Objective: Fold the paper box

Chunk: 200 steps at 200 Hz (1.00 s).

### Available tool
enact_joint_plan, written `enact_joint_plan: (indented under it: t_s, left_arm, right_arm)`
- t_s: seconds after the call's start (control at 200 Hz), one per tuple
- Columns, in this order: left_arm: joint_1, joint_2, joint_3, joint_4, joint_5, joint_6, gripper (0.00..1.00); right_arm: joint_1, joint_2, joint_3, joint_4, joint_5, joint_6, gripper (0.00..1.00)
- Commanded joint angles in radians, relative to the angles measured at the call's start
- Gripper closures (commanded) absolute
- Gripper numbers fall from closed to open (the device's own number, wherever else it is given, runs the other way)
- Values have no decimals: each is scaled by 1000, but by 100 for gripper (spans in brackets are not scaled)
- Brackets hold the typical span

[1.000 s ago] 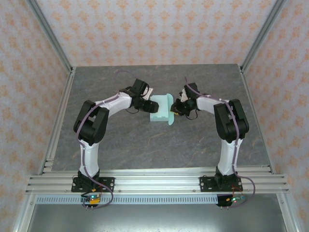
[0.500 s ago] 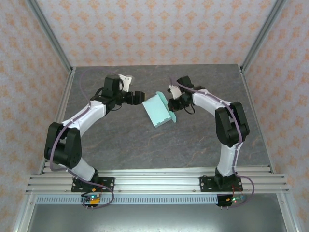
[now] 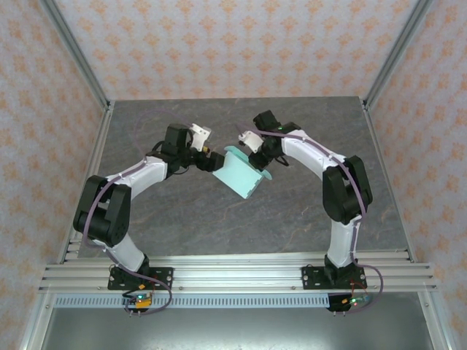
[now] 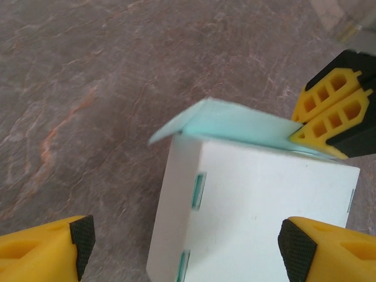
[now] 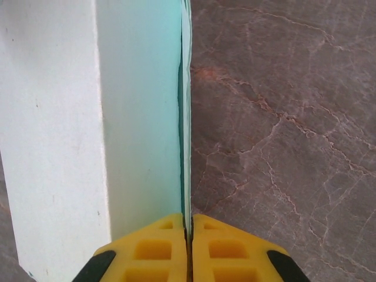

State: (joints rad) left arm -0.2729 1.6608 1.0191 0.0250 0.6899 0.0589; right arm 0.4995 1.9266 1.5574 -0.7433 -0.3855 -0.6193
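Right wrist view: right pincer (image 5: 188,229) pinches the paper box (image 5: 135,117) by its thin flap edge; left wrist view: left pincer (image 4: 185,238) stands spread wide at the box's end.

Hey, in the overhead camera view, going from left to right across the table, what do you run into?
In order: left arm's black elbow joint → left gripper → pale mint-blue card paper box → right arm's black elbow joint.
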Motion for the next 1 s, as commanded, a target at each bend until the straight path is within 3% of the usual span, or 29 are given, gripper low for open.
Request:
enact_joint_plan:
  t_s: [0.0,0.21,0.385,0.761,0.996]
  left_arm:
    - [-20,14,-15,91,-17,32,16]
    - [-30,15,-36,137,29,32,17]
    - [-81,13,-28,108,-13,81,21]
    - [-102,73,-13,109,16,128,21]
    - [-93,-2,-47,118,0,108,17]
  right_arm:
    - [23,-55,51,-73,69,-81,91]
    - [27,-90,84,-115,103,-91,89]
    - [33,-99,93,-136,80,-128,89]
    - [75,-73,101,-174,78,-183,88]
    - [80,-86,80,-169,66,-187,88]
